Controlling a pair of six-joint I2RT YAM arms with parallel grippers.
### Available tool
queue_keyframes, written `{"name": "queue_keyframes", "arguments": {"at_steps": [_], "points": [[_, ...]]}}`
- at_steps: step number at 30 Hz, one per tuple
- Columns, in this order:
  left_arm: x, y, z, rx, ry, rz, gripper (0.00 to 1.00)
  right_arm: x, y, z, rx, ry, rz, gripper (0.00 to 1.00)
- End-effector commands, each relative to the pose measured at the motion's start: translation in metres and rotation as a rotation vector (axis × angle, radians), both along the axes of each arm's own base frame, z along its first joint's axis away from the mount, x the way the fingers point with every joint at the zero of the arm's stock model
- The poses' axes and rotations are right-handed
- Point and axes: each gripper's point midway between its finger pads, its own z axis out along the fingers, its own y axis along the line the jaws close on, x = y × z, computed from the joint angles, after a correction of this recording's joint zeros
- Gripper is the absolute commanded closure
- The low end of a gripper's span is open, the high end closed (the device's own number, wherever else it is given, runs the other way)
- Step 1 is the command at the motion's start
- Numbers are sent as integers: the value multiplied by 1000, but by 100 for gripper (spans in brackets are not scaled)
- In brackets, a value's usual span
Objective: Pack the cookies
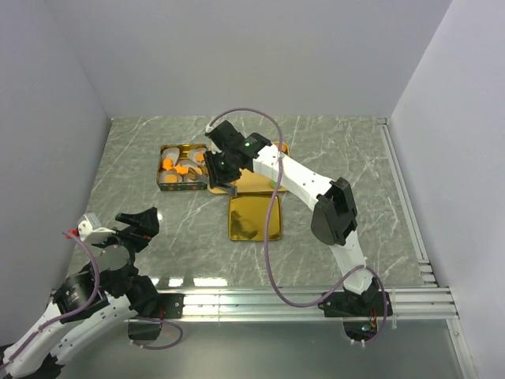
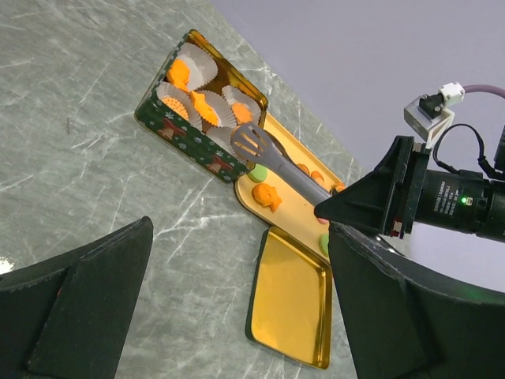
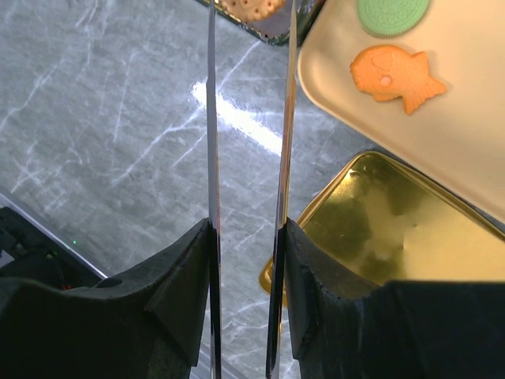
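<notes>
Extending far-left, the right gripper [image 1: 224,175] clamps one pair of tongs [image 2: 276,162] at one tin [image 2: 170,126]; the left gripper [image 1: 140,224] sits near-left, jaws wide. One tray [image 2: 293,219], one lid [image 2: 290,304].

The left arm [image 1: 87,304] is folded low beside its base at the near left. The left hand [image 1: 138,223] is lifted and angled toward the middle, with its fingers [image 2: 79,308] spread fully wide and gripping nothing. The right arm [image 1: 335,209] stretches far forward and to the left, elbow raised and wrist pitched down. The right hand [image 1: 223,167] is partly closed, its fingers [image 3: 185,300] pinching the two thin blades of the tongs [image 3: 211,158].
</notes>
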Motion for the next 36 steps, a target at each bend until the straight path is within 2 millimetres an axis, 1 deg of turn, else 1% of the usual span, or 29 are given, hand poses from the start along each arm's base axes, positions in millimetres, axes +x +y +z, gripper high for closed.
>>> {"name": "queue_keyframes", "arguments": {"at_steps": [1,4,10,23,26,27,30,31,32,33,35,36], "points": [[-2,3,12,-45,-30,0,1,7,8,20,36,-48,-22,55],[-3,3,12,-50,-33,2,1,9,9,18,32,-43,-26,53],[-3,4,12,-52,-33,3,1,11,12,18,35,-45,-29,48],[-3,3,12,-51,-35,-6,2,15,11,23,39,-65,-51,44],[-3,3,12,-51,-34,-5,2,17,8,34,53,-90,-62,44],[-3,2,12,-53,-35,-7,1,19,8,44,70,-112,-68,44],[-3,3,12,-53,-34,-4,1,26,3,61,98,-148,-85,44],[-3,3,12,-55,-35,-5,1,29,-1,72,116,-161,-99,44],[-3,3,12,-51,-33,-5,1,35,-7,78,127,-169,-116,44],[-3,3,12,-52,-33,-7,1,39,-12,89,146,-185,-129,44],[-3,3,12,-54,-34,-7,1,48,-25,96,154,-200,-158,44],[-3,2,12,-54,-35,-8,1,59,-41,100,157,-209,-195,44]]}}
